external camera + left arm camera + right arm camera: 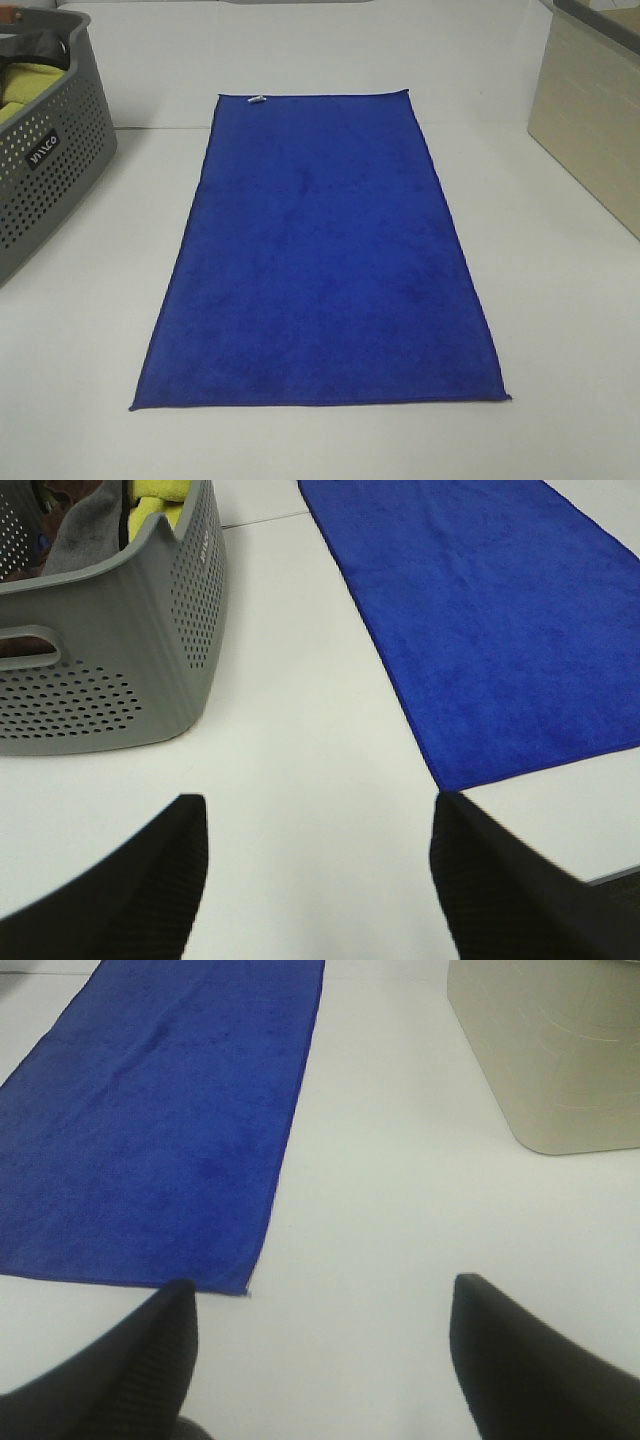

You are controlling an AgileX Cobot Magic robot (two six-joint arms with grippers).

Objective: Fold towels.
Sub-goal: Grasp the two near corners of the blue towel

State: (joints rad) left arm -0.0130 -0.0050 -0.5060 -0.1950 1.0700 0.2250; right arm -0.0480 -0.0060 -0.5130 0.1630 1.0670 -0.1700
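A royal blue towel [320, 255] lies flat and spread out on the white table, its long side running away from me, with a small white tag [256, 99] at its far left corner. Neither gripper shows in the exterior high view. In the left wrist view the left gripper [318, 880] is open and empty above bare table, with the towel [490, 620] and its near left corner beside one finger. In the right wrist view the right gripper [322, 1360] is open and empty, with the towel [160, 1130] and its near right corner close to one finger.
A perforated grey basket [45, 160] with yellow-green cloth [25, 85] stands at the left; it also shows in the left wrist view [110, 650]. A beige bin [590, 120] stands at the right, and appears in the right wrist view [560, 1050].
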